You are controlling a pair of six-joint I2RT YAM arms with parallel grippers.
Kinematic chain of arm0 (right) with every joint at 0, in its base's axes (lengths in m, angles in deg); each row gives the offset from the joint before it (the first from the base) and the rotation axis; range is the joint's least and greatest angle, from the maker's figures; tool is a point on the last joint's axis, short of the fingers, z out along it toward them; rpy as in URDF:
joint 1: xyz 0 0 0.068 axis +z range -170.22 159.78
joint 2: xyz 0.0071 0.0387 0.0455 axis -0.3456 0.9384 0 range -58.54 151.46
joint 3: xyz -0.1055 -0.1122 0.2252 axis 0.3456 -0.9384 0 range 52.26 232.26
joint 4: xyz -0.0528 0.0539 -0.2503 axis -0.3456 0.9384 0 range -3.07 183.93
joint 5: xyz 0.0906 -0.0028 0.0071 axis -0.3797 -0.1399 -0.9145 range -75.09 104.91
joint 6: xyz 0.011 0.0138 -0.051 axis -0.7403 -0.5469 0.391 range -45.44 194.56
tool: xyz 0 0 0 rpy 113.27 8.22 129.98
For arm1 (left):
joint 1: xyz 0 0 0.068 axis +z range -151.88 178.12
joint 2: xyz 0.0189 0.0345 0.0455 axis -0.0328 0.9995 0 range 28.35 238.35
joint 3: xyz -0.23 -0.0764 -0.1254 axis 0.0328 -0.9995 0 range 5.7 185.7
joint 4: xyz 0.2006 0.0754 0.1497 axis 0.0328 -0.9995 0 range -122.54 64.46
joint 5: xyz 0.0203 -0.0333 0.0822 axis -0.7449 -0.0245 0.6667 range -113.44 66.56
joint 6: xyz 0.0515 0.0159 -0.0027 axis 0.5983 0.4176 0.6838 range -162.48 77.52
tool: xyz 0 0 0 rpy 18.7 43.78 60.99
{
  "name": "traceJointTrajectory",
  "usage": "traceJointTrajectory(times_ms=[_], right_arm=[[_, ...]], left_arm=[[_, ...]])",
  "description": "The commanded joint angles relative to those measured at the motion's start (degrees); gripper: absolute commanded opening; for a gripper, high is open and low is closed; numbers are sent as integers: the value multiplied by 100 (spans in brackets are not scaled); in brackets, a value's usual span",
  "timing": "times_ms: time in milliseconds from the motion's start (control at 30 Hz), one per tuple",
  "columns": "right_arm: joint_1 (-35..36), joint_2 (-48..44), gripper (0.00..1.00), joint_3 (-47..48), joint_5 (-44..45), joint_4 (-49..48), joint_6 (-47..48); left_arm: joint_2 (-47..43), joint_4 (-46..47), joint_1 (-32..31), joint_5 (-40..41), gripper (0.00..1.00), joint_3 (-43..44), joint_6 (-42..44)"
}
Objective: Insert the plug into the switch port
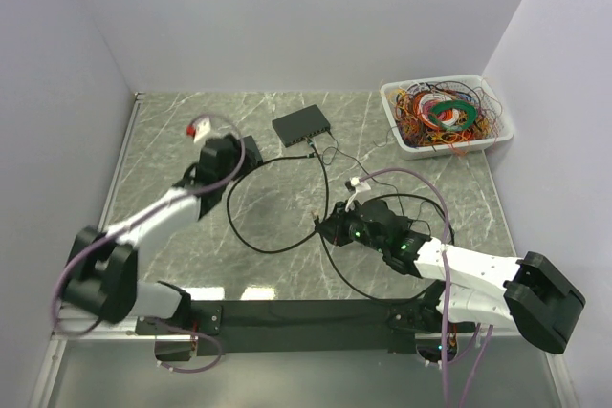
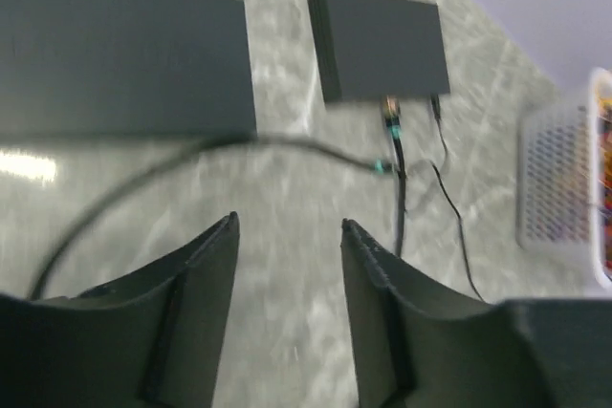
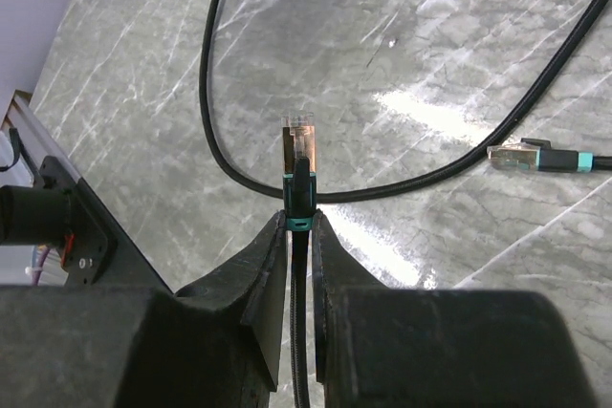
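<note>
On the near side of the switch and well apart from it, the right gripper [image 3: 299, 228] is pinched narrow just behind the teal boot of the plug [image 3: 297, 145]. The clear connector stands free ahead of the fingertips, its long axis in line with the fingers. In the overhead view this arm reaches leftward across the table [image 1: 191, 112], while the switch [image 1: 301, 126] lies farther off and slightly left of the hand. I judge the plug must be swung round toward the switch's near face, where cables already enter, before it can go in. Between hand and switch the marble is open except for a black cable [image 3: 215, 112] looping over it and a second plug [image 3: 521, 157] lying loose. The left gripper [image 2: 290, 226] sits closer to the switch, at its near left, spread wide with nothing between its fingers. A dark flat block [image 2: 124, 59] lies left of the switch. To the switch's right a white basket [image 1: 390, 110] of coloured wires stands against the wall, likely out of the path
</note>
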Motion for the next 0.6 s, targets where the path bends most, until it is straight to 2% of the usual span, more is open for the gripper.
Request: traceJointTrajectory(times_ms=[0, 100, 233, 300, 400, 500, 567], right_arm=[[34, -161, 0, 37, 57, -83, 32], [33, -214, 0, -42, -4, -101, 32], [34, -258, 0, -156, -110, -171, 23], [42, -293, 0, -218, -206, -215, -4], [51, -371, 0, -279, -338, -268, -65], [60, -538, 0, -349, -400, -242, -100], [69, -626, 0, -376, -383, -206, -74]], left_arm=[[1421, 23, 523, -745, 50, 1387, 828], [2294, -171, 691, -904, 45, 2593, 1135], [3822, -821, 805, -825, 33, 4070, 1399], [4229, -1164, 919, -747, 29, 4833, 1496], [5010, -1700, 1086, -387, 22, 5617, 1610], [5285, -2287, 1270, -37, 19, 5970, 1611], [5251, -2281, 1411, 9, 18, 5841, 1611]])
